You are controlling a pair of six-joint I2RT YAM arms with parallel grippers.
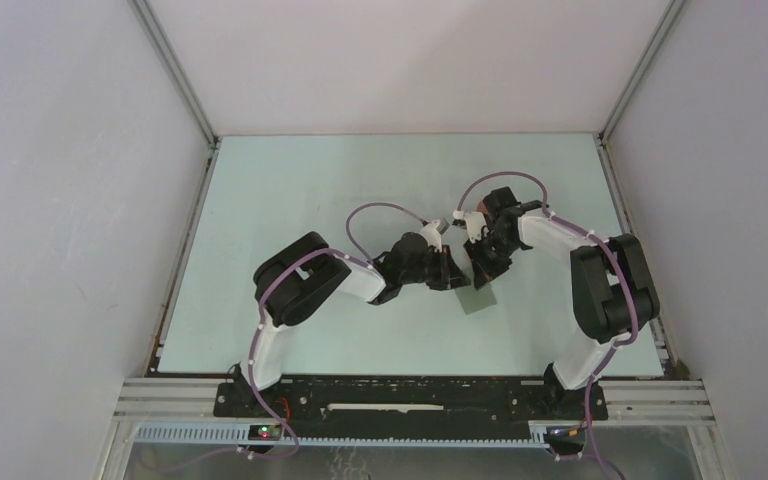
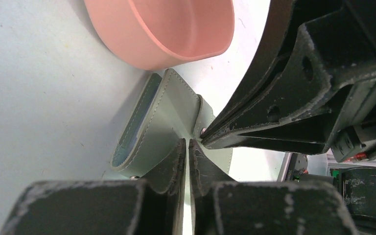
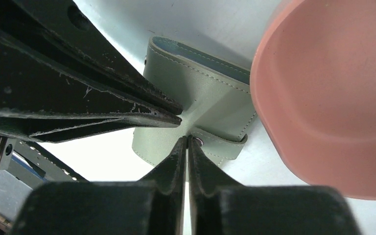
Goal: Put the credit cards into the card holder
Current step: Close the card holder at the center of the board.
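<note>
The grey-green card holder (image 1: 478, 298) lies on the table between both arms, folded, with its snap tab toward the grippers. A bluish edge (image 2: 133, 125) shows inside its open side, and I cannot tell if it is one of the credit cards. No loose credit cards are in view. My left gripper (image 2: 187, 142) is shut, its tips resting on the card holder's (image 2: 164, 115) cover. My right gripper (image 3: 187, 138) is also shut, its tips at the snap tab (image 3: 220, 142). From above, the left gripper (image 1: 452, 272) and right gripper (image 1: 480, 268) almost meet tip to tip.
A salmon-pink oval tray (image 2: 166, 29) stands just beyond the card holder, close to its far edge, and also fills the right of the right wrist view as the tray (image 3: 323, 98). Pale green table (image 1: 290, 200) lies all around, fenced by metal rails.
</note>
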